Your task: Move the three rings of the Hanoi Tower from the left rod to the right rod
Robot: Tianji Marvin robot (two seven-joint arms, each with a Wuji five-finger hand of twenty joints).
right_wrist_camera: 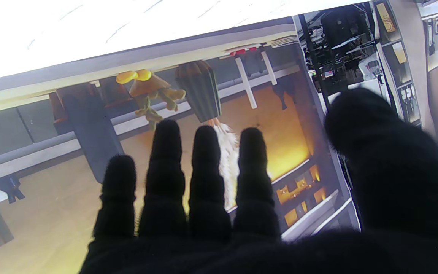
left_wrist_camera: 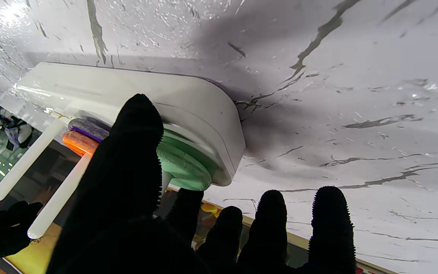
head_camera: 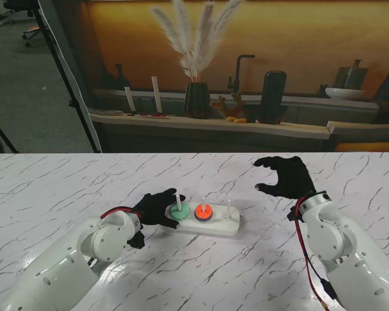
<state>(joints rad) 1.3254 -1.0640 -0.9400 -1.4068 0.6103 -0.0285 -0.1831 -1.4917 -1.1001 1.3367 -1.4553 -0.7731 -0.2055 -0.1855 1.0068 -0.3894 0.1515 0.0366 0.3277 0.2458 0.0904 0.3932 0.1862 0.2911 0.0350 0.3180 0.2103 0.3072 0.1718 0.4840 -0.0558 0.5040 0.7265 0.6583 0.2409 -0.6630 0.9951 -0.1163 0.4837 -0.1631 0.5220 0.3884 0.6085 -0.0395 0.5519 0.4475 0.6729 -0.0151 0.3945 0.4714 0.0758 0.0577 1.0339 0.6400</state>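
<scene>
Green ring: lies flat at the foot of the left rod, on the left end of the white base; in the left wrist view it sits against the base with the rod passing through it.
Orange ring: on the middle rod, stacked on a purple ring whose edge shows in the stand view and the left wrist view, with the orange one on it.
Right rod: thin and pale, carries no ring that can be made out.
Base: long white block with rounded ends, lying on the desk near the middle, a little to my left.
Left hand: black-gloved, at the left end of the base, fingers spread and closed on nothing; the thumb reaches over toward the green ring, the other fingertips lie beyond the end of the base. Whether the thumb touches the ring cannot be told.
Right hand: black-gloved, raised over the desk well to the right of the base and farther from me, fingers apart and curved, holding nothing; its wrist view shows its own fingers, a strip of the desk, the shelf beyond it and part of the room.
Desk: white marble pattern with dark veins.
Behind the desk: a shelf with a dark vase of pampas grass.
</scene>
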